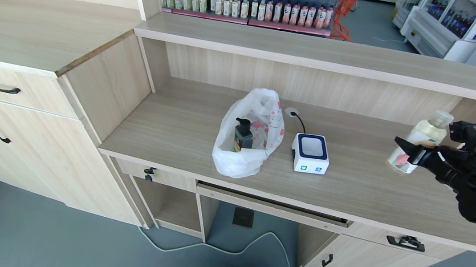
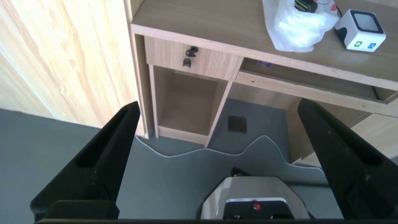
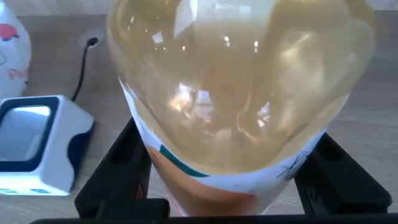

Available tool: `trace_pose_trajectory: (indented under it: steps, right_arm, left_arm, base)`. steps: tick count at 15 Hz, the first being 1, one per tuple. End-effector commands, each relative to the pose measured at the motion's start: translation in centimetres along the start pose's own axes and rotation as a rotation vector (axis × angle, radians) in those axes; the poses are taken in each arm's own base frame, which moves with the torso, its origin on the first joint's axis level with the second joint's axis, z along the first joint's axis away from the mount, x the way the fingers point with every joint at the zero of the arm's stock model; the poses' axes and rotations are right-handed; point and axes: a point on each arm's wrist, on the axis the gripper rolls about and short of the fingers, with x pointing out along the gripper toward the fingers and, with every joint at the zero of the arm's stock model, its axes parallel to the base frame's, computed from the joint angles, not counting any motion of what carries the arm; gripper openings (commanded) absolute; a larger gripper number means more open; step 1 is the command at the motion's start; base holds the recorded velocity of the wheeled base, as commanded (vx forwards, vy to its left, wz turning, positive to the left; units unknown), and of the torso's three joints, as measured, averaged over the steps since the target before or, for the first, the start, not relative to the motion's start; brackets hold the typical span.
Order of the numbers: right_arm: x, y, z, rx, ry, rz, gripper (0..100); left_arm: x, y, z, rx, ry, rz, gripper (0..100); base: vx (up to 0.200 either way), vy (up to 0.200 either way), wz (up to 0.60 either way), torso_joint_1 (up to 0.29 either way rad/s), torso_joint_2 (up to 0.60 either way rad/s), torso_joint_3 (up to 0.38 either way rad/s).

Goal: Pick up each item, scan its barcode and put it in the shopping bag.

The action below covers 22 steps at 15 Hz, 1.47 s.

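Grey floor point(image 1: 51, 237) with a pale cable point(image 1: 252, 242) lies below the scanner point(image 1: 310, 153). The left gripper point(image 2: 217, 107) hangs high before the wooden counter point(image 1: 185, 123), its fingers spread wide and holding nothing. The scanner stands on the counter with green and blue squares on its front. The white shopping bag point(image 1: 235, 160) sits just left of it, with a dark pump bottle point(image 1: 243, 136) inside. Well right of the scanner, the right gripper point(image 1: 412, 154) is closed around a tilted bottle point(image 1: 421, 136) of pale liquid; its white label carries orange and green bands, with no print legible. Behind the scanner, a store shelf point(image 1: 243, 6) holds rows of bottles.
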Motion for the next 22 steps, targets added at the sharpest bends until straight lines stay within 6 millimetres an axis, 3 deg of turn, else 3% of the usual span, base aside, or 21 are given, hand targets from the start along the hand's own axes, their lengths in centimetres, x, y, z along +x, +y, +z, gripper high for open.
trace_pose_trajectory:
  steps: [1, 3, 4, 5, 7, 11, 13, 16, 22]
  right_arm:
    - [-5.1, 4.1, 9.1, 0.128, -0.041, 0.316, 0]
    - [-8.7, 6.8, 12.3, 0.206, -0.004, 0.55, 0]
    - [-9.8, 7.7, 13.0, 0.224, 0.012, 0.608, 0]
    - [-11.4, 9.8, 13.8, 0.248, 0.042, 0.708, 0]
    - [-13.4, 13.1, 13.4, 0.258, 0.08, 0.825, 0]
    - [-15.3, 18.9, 12.5, 0.208, 0.028, 1.069, 0]
    - [-16.1, 21.2, 13.3, 0.207, -0.015, 1.192, 0]
    - [-17.9, 23.3, 14.8, 0.139, -0.05, 1.391, 0]
    - [-19.8, 24.8, 14.5, 0.079, -0.015, 1.556, 0]
  left_arm:
    - [0.0, 0.0, 0.0, 0.0, -0.001, 0.001, 100]
    - [0.0, 0.0, 0.0, 0.0, -0.001, 0.001, 100]
    - [0.0, 0.0, 0.0, 0.0, -0.001, 0.001, 100]
    - [0.0, 0.0, 0.0, 0.0, -0.001, 0.001, 100]
    - [0.0, 0.0, 0.0, 0.0, -0.001, 0.001, 100]
    - [0.0, 0.0, 0.0, 0.0, -0.001, 0.001, 100]
    - [0.0, 0.0, 0.0, 0.0, -0.001, 0.001, 100]
    - [0.0, 0.0, 0.0, 0.0, -0.001, 0.001, 100]
    - [0.0, 0.0, 0.0, 0.0, -0.001, -0.001, 100]
  base:
    - [0.0, 0.0, 0.0, 0.0, 0.0, 0.0]
    - [0.0, 0.0, 0.0, 0.0, 0.0, 0.0]
    - [0.0, 0.0, 0.0, 0.0, 0.0, 0.0]
    - [0.0, 0.0, 0.0, 0.0, 0.0, 0.0]
    - [0.0, 0.0, 0.0, 0.0, 0.0, 0.0]
    - [0.0, 0.0, 0.0, 0.0, 0.0, 0.0]
    - [0.0, 0.0, 0.0, 0.0, 0.0, 0.0]
    - [0.0, 0.0, 0.0, 0.0, 0.0, 0.0]
    - [0.0, 0.0, 0.0, 0.0, 0.0, 0.0]
